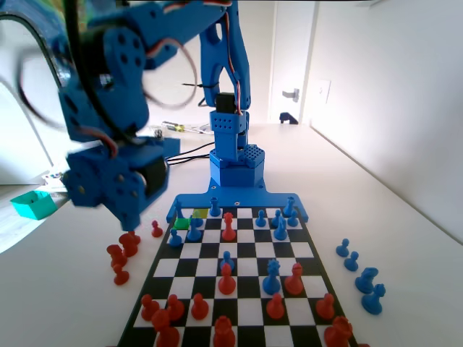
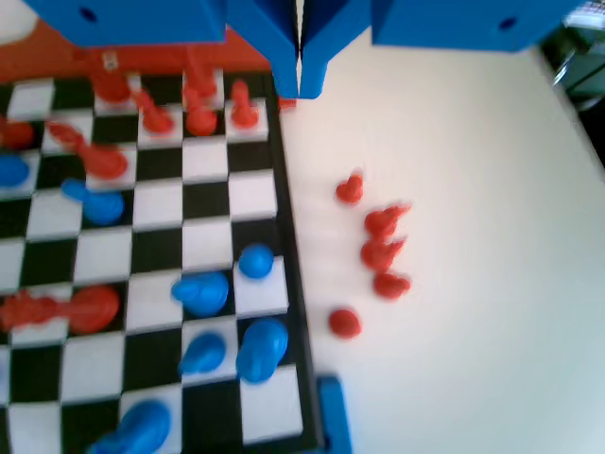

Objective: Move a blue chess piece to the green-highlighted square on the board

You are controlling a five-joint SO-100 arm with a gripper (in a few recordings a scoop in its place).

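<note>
My gripper [image 2: 301, 83] hangs with its jaws pressed together and nothing between them, above the board's [image 2: 284, 236] edge. In the fixed view the gripper [image 1: 132, 215] is a motion-blurred blue mass, low over the table left of the board [image 1: 239, 199]. The green-highlighted square [image 1: 181, 223] lies under a blue piece near the far left corner. A tall blue chess piece [image 1: 194, 229] stands just right of it; its top is too small for me to judge. In the wrist view, several blue pieces [image 2: 263, 345] cluster near the board's corner.
A paler yellow-green square [image 1: 200, 213] lies in the far row beside another blue piece [image 1: 215, 207]. Captured red pieces [image 1: 123, 254] [image 2: 378, 248] lie off the board near the gripper. Captured blue pieces [image 1: 362, 271] lie off its right side. Red pieces [image 1: 226, 278] fill the near rows.
</note>
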